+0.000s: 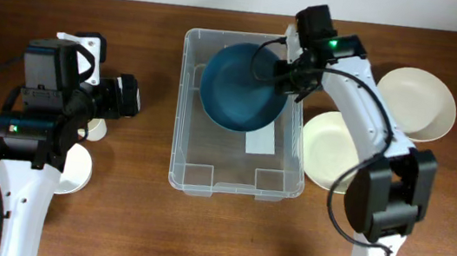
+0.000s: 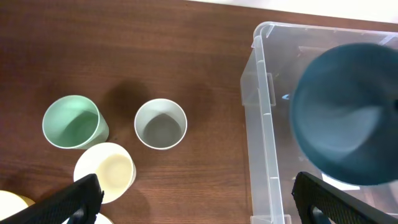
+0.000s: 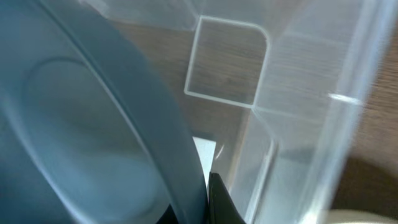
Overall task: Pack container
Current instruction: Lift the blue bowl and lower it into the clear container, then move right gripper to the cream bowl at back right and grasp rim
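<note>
container (image 1: 183, 96) sits in the middle of the table (image 1: 197, 238). it is clear and open on top. right gripper (image 1: 292, 73) is pinched tight on the rim of the blue bowl (image 1: 237, 90), holding it over the container's 12 o'clock end. left gripper (image 2: 202, 202) hangs at 9 o'clock from the container, spread wide with nothing in it. two cream bowls (image 1: 419, 103) lie at 3 o'clock.

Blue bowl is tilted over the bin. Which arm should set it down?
Right. The right gripper grips the blue bowl by its rim, tilted over the container. The left gripper hangs open above the cups, outside the container.
</note>
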